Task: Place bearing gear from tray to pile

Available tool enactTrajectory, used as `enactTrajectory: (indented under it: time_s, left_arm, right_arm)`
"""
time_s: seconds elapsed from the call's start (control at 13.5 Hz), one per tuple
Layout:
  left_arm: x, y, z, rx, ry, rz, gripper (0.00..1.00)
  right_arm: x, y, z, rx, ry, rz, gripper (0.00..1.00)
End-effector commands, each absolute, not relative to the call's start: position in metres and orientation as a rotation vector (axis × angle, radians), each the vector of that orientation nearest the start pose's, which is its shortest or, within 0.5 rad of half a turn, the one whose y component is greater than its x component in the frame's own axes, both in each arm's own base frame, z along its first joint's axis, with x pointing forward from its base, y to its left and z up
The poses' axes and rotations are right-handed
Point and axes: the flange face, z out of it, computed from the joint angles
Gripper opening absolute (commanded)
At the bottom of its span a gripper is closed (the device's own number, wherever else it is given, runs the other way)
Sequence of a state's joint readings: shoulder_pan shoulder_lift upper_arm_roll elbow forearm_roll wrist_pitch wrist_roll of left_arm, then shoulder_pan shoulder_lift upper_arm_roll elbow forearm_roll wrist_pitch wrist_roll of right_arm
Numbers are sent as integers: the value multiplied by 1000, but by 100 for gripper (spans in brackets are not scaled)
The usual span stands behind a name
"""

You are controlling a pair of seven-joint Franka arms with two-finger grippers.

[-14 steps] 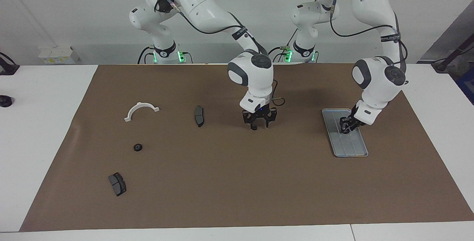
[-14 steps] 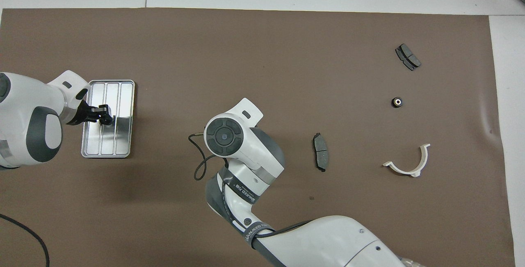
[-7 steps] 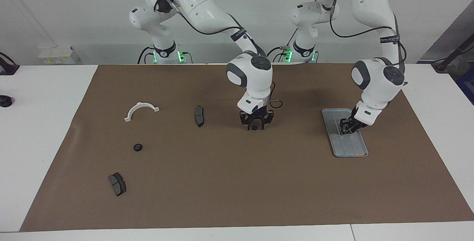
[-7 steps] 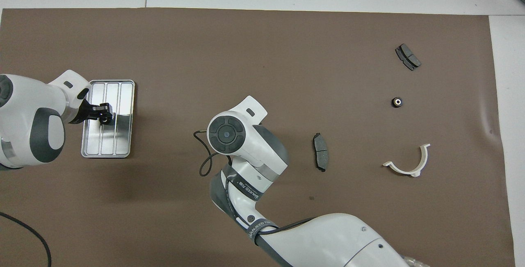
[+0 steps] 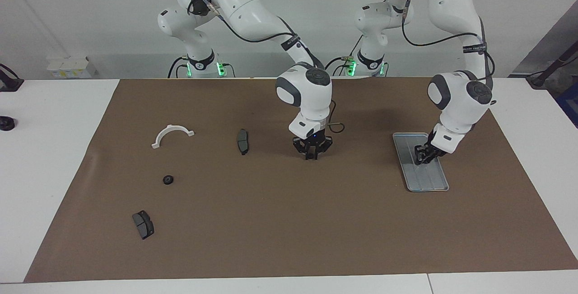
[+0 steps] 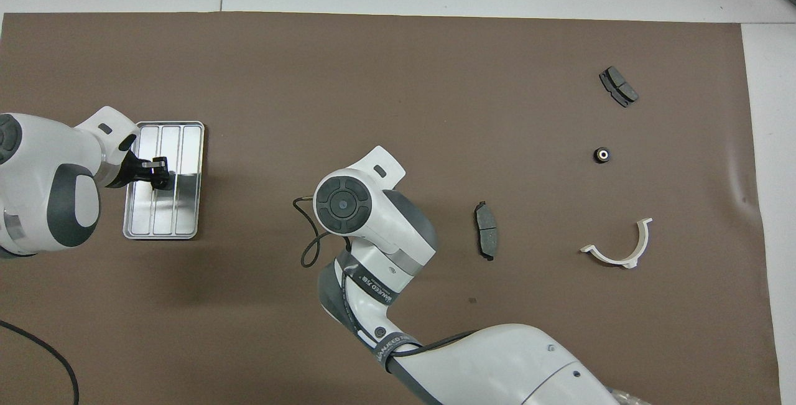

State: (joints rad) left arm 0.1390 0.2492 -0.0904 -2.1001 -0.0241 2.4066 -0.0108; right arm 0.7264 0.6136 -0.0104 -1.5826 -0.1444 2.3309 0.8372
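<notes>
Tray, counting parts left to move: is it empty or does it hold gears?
The tray looks empty: ridged floor bare, though the left gripper hides one patch.

Even, bright overhead light, both views sharp. Soft shadows lie on the brown mat (image 5: 289, 221) under each arm. The tray (image 6: 186, 144) shows pale glare on its ridges. Green lights glow at the arm bases, 12 o'clock in the facing view.

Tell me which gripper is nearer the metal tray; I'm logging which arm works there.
Left. The left gripper is right over the metal tray. The right gripper is over the bare mat mid-table, well toward the brake pad.
</notes>
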Motion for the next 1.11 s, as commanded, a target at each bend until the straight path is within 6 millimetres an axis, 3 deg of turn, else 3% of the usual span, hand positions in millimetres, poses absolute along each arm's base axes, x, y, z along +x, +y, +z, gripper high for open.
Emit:
enactTrajectory:
  time_s: [0.0,0.15,0.22,0.37,0.52,0.67,0.89,1.04]
  left_arm:
    - [580,30,303,-3166,-101,-102,16]
    - [588,28,311,-3166,-94,-126,14]
    - [597,26,317,-3167,-90,-144,14]
    - [619,2,341,-3175,-72,-137,14]
    - [630,-56,354,-3185,-141,-130,14]
    - [621,-122,356,-3193,-152,-133,14]
    - [592,-226,357,-3205,-193,-118,14]
    - [568,-280,357,-3212,-154,-107,14]
  right_arm:
    - [540,463,295,-3119,77,-305,0]
    - [557,447,305,-3106,119,-333,0]
    - [574,426,324,-3088,157,-371,0]
    - [611,354,364,-3068,219,-431,0]
    - [619,300,381,-3081,205,-435,0]
    - [619,244,383,-3106,187,-418,0]
    - [610,167,375,-3103,154,-348,0]
    - [602,125,362,-3069,97,-273,0]
